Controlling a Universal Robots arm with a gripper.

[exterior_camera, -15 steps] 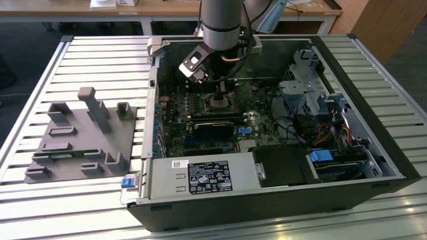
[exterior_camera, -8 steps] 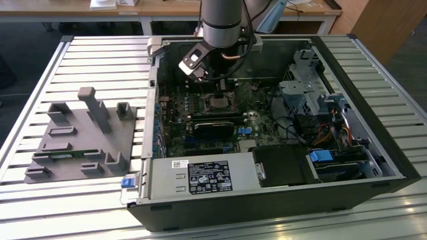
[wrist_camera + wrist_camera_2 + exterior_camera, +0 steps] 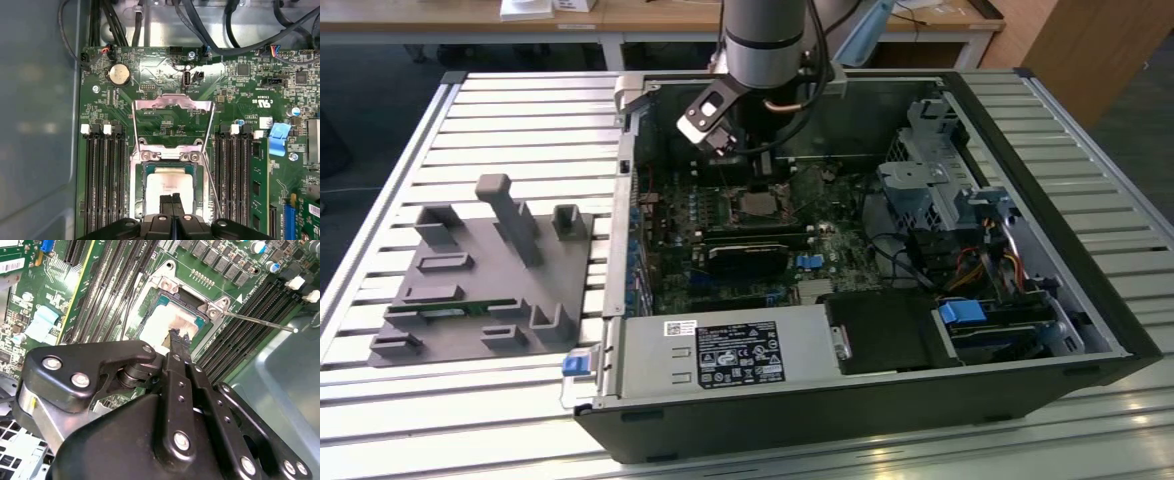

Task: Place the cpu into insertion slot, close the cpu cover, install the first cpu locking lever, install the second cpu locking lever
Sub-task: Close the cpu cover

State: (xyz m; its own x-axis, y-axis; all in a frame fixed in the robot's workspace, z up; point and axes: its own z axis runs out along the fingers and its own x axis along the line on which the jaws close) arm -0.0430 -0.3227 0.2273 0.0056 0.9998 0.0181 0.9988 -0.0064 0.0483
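Cpu (image 3: 169, 186): silver-grey top, lies flat inside the slot (image 3: 146, 170), square to its rim and, as judged, seated. Fingers (image 3: 166, 204): pressed together with nothing between them, tips over the cpu edge farthest from the cover hinge in both wrist views. Whether they touch it cannot be told. Cover (image 3: 172, 104): open, raised off the slot on its hinge, bare board visible through its window. Lever (image 3: 212, 184): thin rod, unlatched as judged, running just beside the slot, between it and the memory slots (image 3: 235, 182). Arm (image 3: 767, 40): reaches down from above into the open case (image 3: 854, 425), which rests on a slatted desk (image 3: 467, 400). Grey fixture (image 3: 480, 270): on the desk at the exterior view's left of the case, well apart from the work. Step in hand, as judged: cpu placed, cover not yet closed. To do it well: keep the tips from scraping the chip's top, meet the cover's free edge squarely, and bring it down level without snagging the lever rod. Room: open above the slot, but memory slots flank it closely on two sides. A case wall stands near beyond one bank, and cables (image 3: 111, 22) cross beyond the cover.
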